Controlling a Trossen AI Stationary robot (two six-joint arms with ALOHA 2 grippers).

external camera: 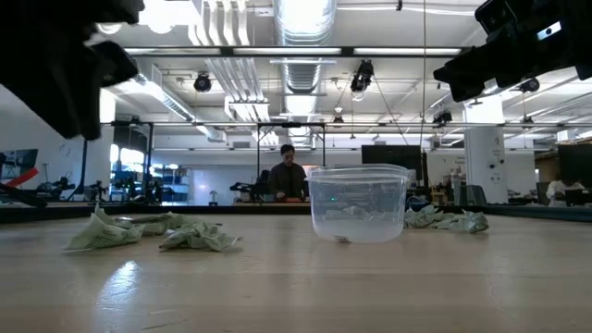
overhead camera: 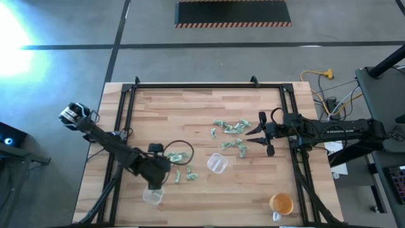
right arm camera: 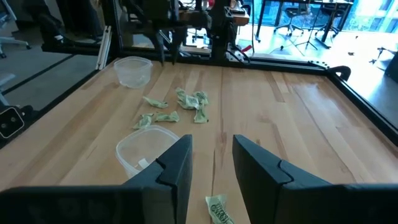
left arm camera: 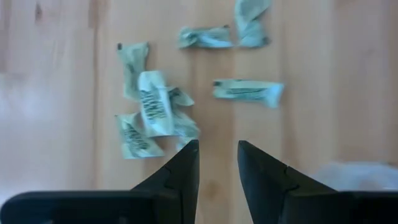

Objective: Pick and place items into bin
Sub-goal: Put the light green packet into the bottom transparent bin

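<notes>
Small green-and-white crumpled wrappers lie flat on the wooden table in two groups: one (overhead camera: 231,125) near the table's middle right, one (overhead camera: 181,166) near the middle left. My left gripper (overhead camera: 163,166) (left arm camera: 217,146) hovers open just above the left group (left arm camera: 152,111), with bare wood between its fingers. My right gripper (overhead camera: 255,135) (right arm camera: 212,140) is open beside the right group, and one wrapper (right arm camera: 217,209) lies just below its fingertips. A clear cup (overhead camera: 217,163) (external camera: 359,202) (right arm camera: 147,149) stands upright between the groups. A second clear cup (overhead camera: 152,195) (right arm camera: 132,70) stands near the left gripper.
An orange cup (overhead camera: 281,204) stands at the table's near right corner. A black frame rail (overhead camera: 209,87) runs along the table's far edge and sides. Bare wood shows across the far half and the near middle. People and desks appear in the room behind the table.
</notes>
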